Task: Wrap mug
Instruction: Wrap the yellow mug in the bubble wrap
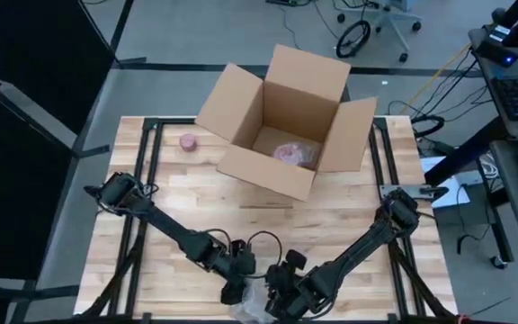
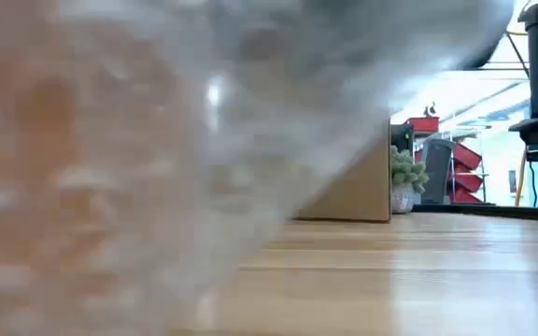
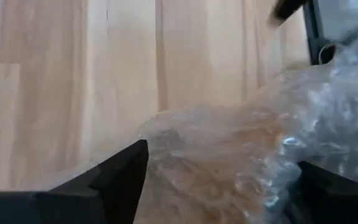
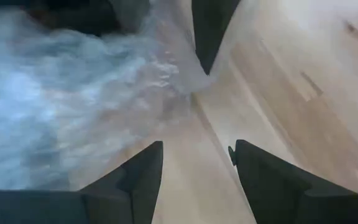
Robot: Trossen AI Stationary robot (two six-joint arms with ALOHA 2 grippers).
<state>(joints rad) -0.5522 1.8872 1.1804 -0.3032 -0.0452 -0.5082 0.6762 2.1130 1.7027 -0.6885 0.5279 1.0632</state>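
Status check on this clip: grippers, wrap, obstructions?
Left gripper fingers open around the bubble wrap at near table edge. Right gripper open beside it. Cardboard box stands far back, nothing blocking.

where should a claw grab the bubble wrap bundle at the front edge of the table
Probably the loose crumpled edge of the bubble wrap, on the side nearest the left claw, whose open fingers already straddle it. The film bunches into thin folds there, easy to pinch. The right claw sits open beside the sheet over bare wood.
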